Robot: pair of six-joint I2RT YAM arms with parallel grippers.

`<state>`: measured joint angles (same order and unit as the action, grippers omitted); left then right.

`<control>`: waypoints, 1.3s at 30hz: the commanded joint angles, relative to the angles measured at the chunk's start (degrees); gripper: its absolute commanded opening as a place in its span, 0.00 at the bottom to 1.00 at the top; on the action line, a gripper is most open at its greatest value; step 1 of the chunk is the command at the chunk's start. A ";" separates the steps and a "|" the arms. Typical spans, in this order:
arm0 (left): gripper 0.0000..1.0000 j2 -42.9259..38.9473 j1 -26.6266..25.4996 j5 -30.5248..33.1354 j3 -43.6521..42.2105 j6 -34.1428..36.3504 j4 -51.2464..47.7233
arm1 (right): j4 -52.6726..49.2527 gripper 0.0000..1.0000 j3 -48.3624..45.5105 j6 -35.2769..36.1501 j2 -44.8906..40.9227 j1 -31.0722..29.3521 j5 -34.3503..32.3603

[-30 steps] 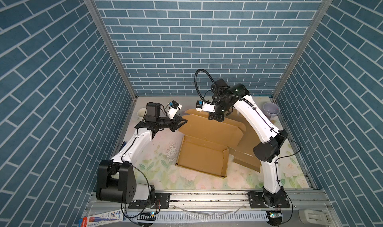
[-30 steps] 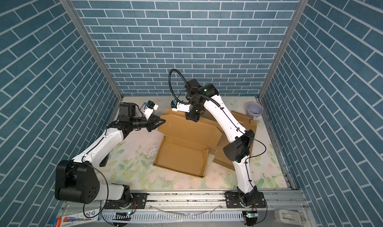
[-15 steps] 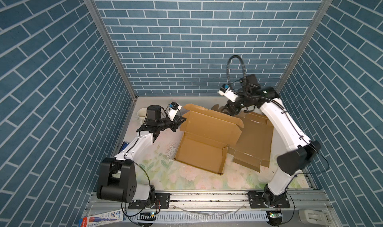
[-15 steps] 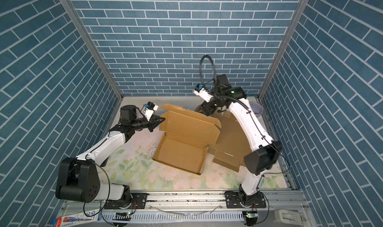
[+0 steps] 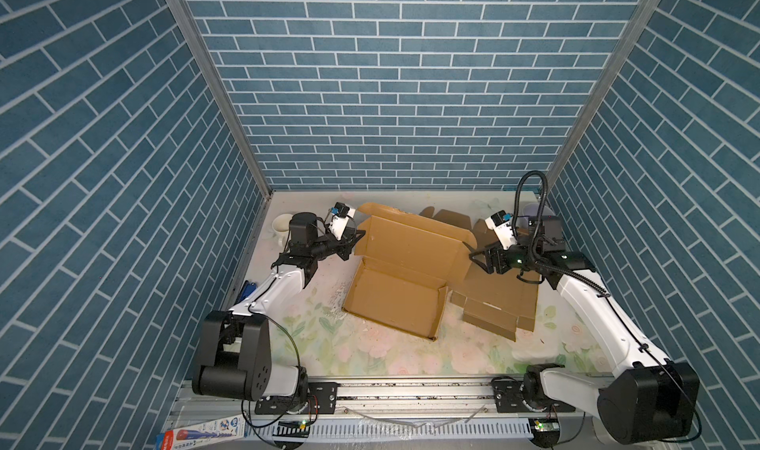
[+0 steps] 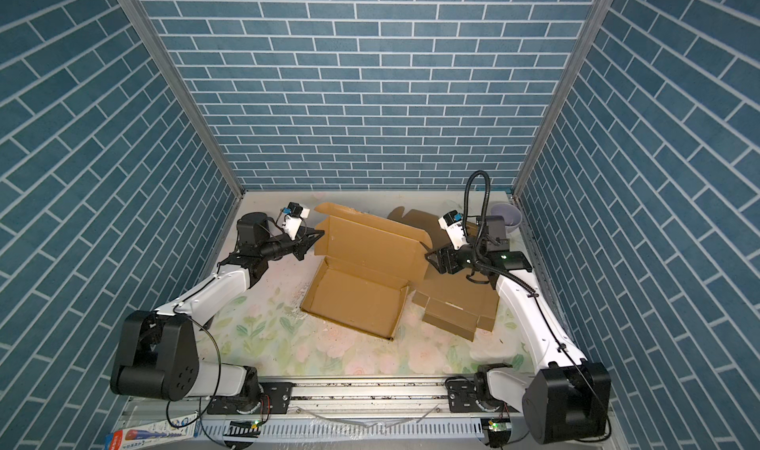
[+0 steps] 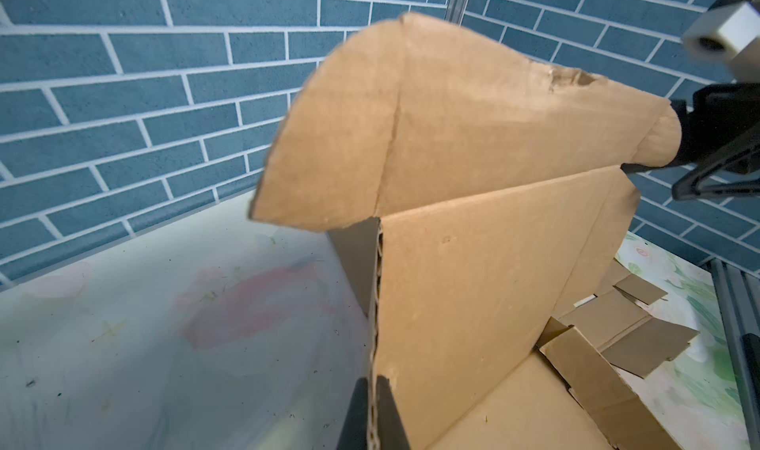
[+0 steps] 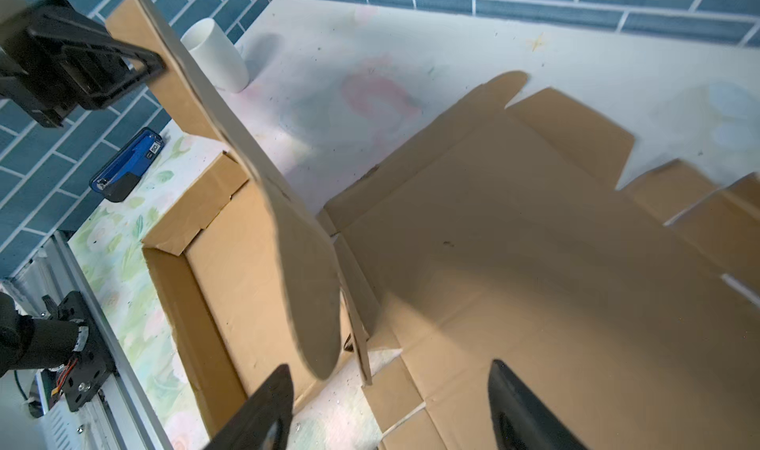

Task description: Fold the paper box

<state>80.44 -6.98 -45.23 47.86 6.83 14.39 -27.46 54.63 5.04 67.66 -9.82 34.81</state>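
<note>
The paper box [image 5: 395, 300] sits about in the middle of the tabletop [image 5: 370, 357]. Its shallow tray part is already formed, and its lid [image 5: 411, 246] stands up from the far wall of the tray. It is corrugated cardboard, so I judge it light, stiff across the panels but weak at the creases. It may slide on the smooth floral cover if it is pushed from one side only. A thin free edge near a corner seems the good place to take it, because the panel bends less there.

The left gripper [image 5: 353, 241] holds it in this way: in the left wrist view its fingers [image 7: 357, 415] are closed on the left side edge of the lid. The right gripper [image 5: 479, 259] is at the opposite side of the lid, its fingers [image 8: 267, 407] spread wide and holding nothing. The rounded ear flap [image 8: 312, 304] of the lid hangs just in front of them.

Under this gripper lies a second, flat cardboard blank [image 5: 497, 304], just beside the box. A white cup [image 5: 281, 224] stands near the far left corner, well apart.
</note>
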 commanded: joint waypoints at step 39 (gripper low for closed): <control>0.00 8.20 -14.08 38.43 -19.31 -14.78 46.69 | 67.27 0.00 -13.22 -22.42 17.30 -30.06 -54.24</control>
<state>87.81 -19.03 -7.07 29.34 -7.07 56.82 28.29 43.48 -15.29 84.12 -37.74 -15.53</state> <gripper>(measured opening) 0.052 0.046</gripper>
